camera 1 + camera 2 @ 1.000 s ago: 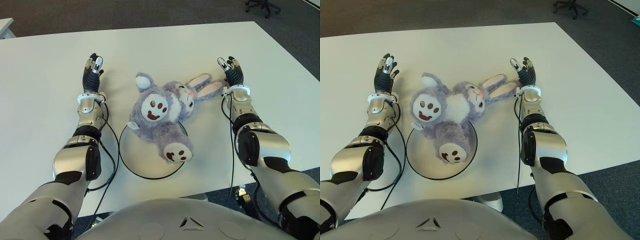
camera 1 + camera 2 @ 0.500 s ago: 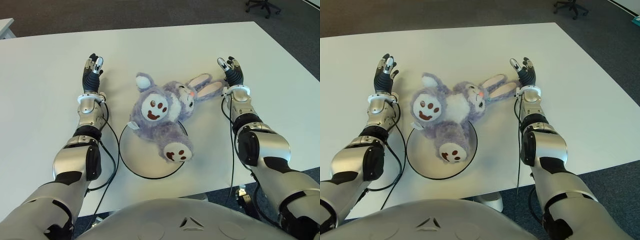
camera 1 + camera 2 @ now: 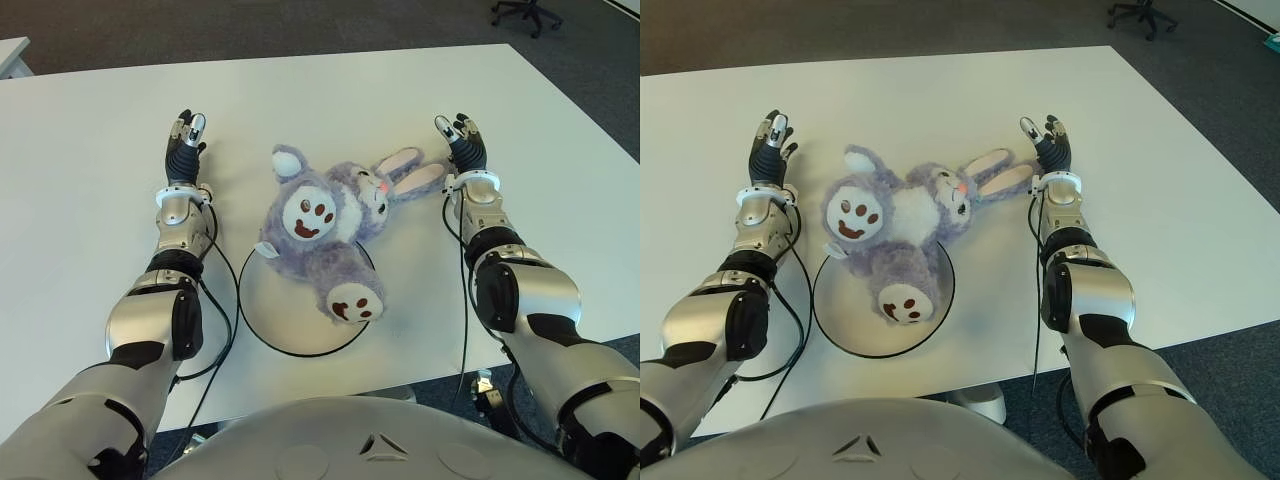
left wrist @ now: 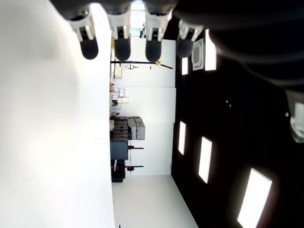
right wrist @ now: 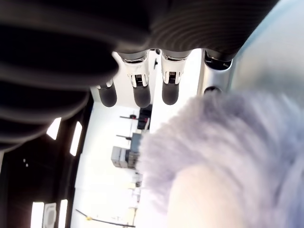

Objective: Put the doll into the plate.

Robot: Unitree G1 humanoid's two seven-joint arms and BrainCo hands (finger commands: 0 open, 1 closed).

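Note:
A purple plush rabbit doll (image 3: 330, 225) lies on its back across the far rim of a white plate (image 3: 285, 320) with a black edge. One foot sits over the plate, and the pink-lined ears (image 3: 412, 170) stretch right. My left hand (image 3: 185, 135) is held above the table left of the doll, its fingers (image 4: 121, 45) straight and holding nothing. My right hand (image 3: 462, 138) is just right of the ears, its fingers (image 5: 137, 92) straight. The ear fur (image 5: 228, 152) fills the right wrist view beside that hand.
The white table (image 3: 90, 200) stretches wide around both arms. Black cables (image 3: 225, 300) loop from each forearm over the table near the plate. Dark carpet and an office chair base (image 3: 525, 12) lie beyond the far right corner.

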